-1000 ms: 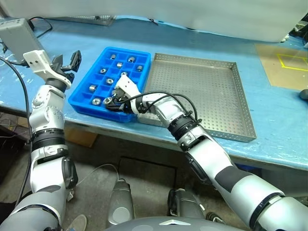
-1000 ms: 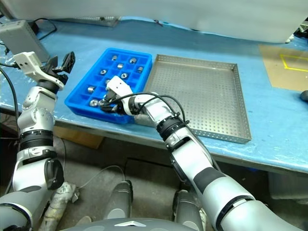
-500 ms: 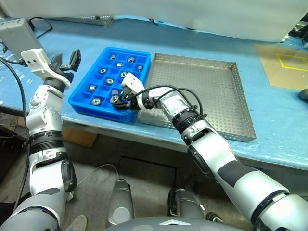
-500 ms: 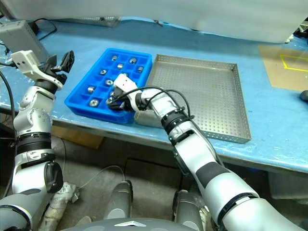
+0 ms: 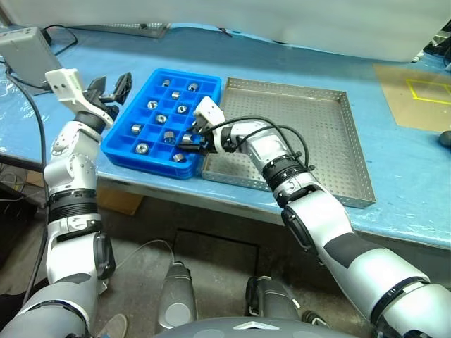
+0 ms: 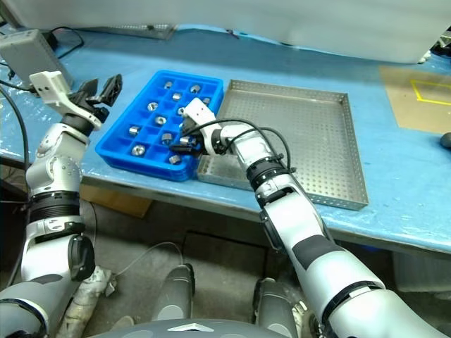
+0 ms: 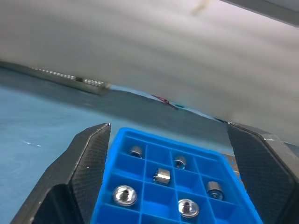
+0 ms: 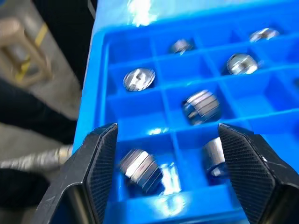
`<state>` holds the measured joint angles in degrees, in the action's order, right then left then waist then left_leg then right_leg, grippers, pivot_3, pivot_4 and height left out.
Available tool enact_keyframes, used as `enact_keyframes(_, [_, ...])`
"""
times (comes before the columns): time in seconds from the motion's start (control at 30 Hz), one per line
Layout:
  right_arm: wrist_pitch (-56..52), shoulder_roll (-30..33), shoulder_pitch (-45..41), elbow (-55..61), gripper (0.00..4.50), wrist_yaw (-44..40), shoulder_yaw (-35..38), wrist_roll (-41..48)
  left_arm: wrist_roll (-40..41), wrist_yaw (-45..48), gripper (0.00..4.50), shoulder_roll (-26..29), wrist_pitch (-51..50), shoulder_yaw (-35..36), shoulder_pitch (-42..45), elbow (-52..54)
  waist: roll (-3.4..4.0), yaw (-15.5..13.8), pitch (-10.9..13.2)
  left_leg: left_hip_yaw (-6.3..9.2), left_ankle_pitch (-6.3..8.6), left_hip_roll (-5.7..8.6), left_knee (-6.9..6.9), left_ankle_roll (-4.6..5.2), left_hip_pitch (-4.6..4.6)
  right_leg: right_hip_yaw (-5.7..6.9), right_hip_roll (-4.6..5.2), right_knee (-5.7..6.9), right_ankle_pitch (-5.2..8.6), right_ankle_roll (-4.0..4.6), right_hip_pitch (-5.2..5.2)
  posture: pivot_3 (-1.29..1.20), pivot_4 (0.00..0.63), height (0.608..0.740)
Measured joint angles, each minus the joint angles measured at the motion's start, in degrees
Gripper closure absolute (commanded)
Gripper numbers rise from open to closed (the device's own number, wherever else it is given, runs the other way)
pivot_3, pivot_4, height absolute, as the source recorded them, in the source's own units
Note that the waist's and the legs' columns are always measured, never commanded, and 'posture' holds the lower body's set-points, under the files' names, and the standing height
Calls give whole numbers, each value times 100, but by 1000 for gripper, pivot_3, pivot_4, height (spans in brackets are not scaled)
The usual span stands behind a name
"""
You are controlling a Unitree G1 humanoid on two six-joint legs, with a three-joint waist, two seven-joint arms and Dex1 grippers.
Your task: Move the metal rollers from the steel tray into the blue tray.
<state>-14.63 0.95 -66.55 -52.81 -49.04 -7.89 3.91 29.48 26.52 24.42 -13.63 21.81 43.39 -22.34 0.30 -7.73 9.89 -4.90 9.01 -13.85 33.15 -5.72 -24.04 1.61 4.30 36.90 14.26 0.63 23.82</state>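
Observation:
The blue tray (image 5: 161, 121) lies on the blue table, with the steel tray (image 5: 303, 134) right beside it on its right. Several metal rollers (image 8: 201, 105) rest in the blue tray's square compartments. My right gripper (image 5: 189, 143) hovers low over the tray's near right corner. It is open, with nothing between its fingers (image 8: 98, 163). Below it one roller (image 8: 139, 166) lies in the nearest compartment and another (image 8: 212, 156) in the one beside it. My left gripper (image 5: 114, 84) is raised just left of the blue tray, open wide and holding nothing.
A grey box (image 5: 25, 48) with cables stands at the far left of the table. A tan mat with a yellow taped square (image 5: 423, 91) lies at the far right, a dark object (image 5: 445, 137) near it. The table's front edge runs just under both trays.
My right gripper has slid right along the blue tray's near side and opened wider. My left gripper has moved a little toward the blue tray.

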Motion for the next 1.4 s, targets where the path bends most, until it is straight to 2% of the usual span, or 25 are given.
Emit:
enact_keyframes(0.17, [45,475,534,1039,927,699,779,349,-158,648,247,-276,155,-515,407,-542,-4,-7,-2,-16,-6,9,6,10,9,-15,2,-2,-7,-6,-11,-70,150,740])
enact_keyframes(0.33, [217,1094,1742,2278,927,1602,1180,302,-427,1291,247,-497,447,-894,754,-1462,-6,136,-3,-28,-8,8,4,12,22,-31,-2,-4,-14,-12,-18,-166,150,740])
enact_keyframes(0.5, [-269,1101,2580,3269,927,2270,1891,793,-575,2197,247,-643,620,-1244,1048,-1949,-6,373,-3,-58,-6,9,-10,17,58,-52,-2,-8,-19,-12,-29,-202,150,740])
enact_keyframes(0.63, [-568,1122,3219,4155,906,2476,1987,1001,-836,2531,124,-834,1013,-1422,1083,-2430,-6,507,-3,-66,-5,9,-33,20,111,-66,-2,-22,-19,-10,-71,-219,150,740])
enact_keyframes(0.73, [-743,1119,3561,4464,350,2591,1949,1033,-968,2593,0,-1083,1210,-1544,986,-2477,-6,533,-3,-73,-5,13,-31,21,115,-76,-1,-23,-20,-9,-72,-225,150,740])
enact_keyframes(0.77, [-776,1119,3639,4552,55,2625,1925,1033,-984,2589,0,-1146,1246,-1562,925,-2448,-6,541,-3,-75,-6,13,-31,21,118,-79,-1,-23,-21,-9,-72,-225,150,740])
enact_keyframes(0.8, [-830,1119,3703,4649,23,2657,1916,1045,-1001,2576,0,-1203,1264,-1575,836,-2387,-6,547,-3,-77,-5,12,-31,22,121,-83,-2,-23,-22,-8,-72,-203,150,740])
enact_keyframes(0.97, [-957,1119,3750,4896,23,2703,1946,1253,-1122,2380,0,-1379,1309,-1643,586,-2212,-6,530,-2,-81,-12,13,-33,32,127,-88,-2,-24,-21,-5,-72,-192,150,740])
enact_keyframes(1.4, [-690,1188,3491,4610,23,2818,1889,1227,-1219,2315,0,-1390,1368,-1714,584,-1953,-6,520,-2,-89,-13,16,-44,35,129,-96,-2,-31,-21,-6,-72,-160,150,740])
